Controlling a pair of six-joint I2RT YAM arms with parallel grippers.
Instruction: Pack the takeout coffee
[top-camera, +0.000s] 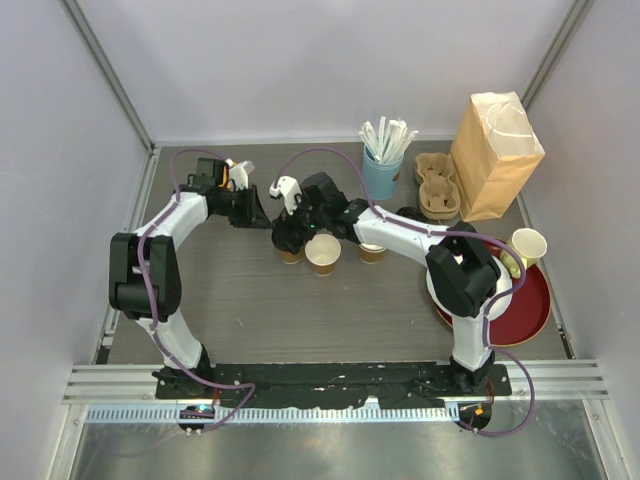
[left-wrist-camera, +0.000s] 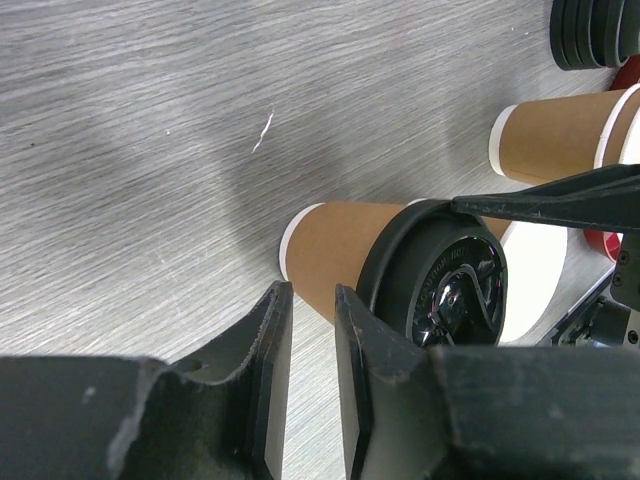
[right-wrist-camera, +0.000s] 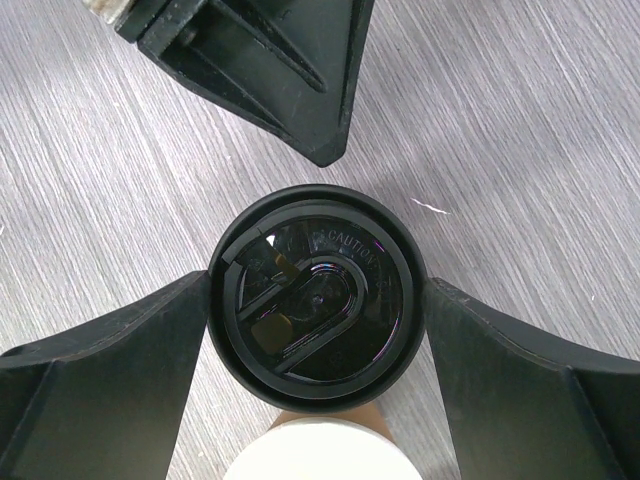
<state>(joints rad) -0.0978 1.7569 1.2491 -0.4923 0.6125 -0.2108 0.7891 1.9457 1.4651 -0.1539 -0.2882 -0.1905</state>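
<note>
Tgt: lidded kraft cup (left-wrist-camera: 335, 245) stands mid-tabletop (top-camera: 250, 320), leftmost in a row of three, black lid (right-wrist-camera: 315, 300) on its rim. Just right of it is an open cup (top-camera: 323, 253), no lid. Then comes a third cup (top-camera: 372, 252), partly under the right arm.

The right pincer (top-camera: 290, 238) hangs directly over the lidded cup, spread wide, fingers (right-wrist-camera: 120, 360) flanking the lid on both sides. Can't tell if they touch the rim; no squeeze shows. The left pincer (left-wrist-camera: 312, 295) sits just far-left of the cup, jaws a crack apart, nothing btwn them, not touching the cup.

Step in hand, prob.: finishing the lidding of this cup and letting go. To do it well:
- Check the lid is down evenly all round. Wrist view shows it centred w/ no obvious tilt, but the seam under the rim is hidden.
- Lift the right pincer straight up, no sideways drift. The open cup is v. close on the right and would tip easily.
- Left pincer: stay near as a steady, no pushing. A light paper cup likely slides on the smooth tabletop.

After that, prob. lids from the lid stack (left-wrist-camera: 600, 30) for the other cups. The carrier (top-camera: 436, 187) and paper bag (top-camera: 495, 150) stand far right.
</note>
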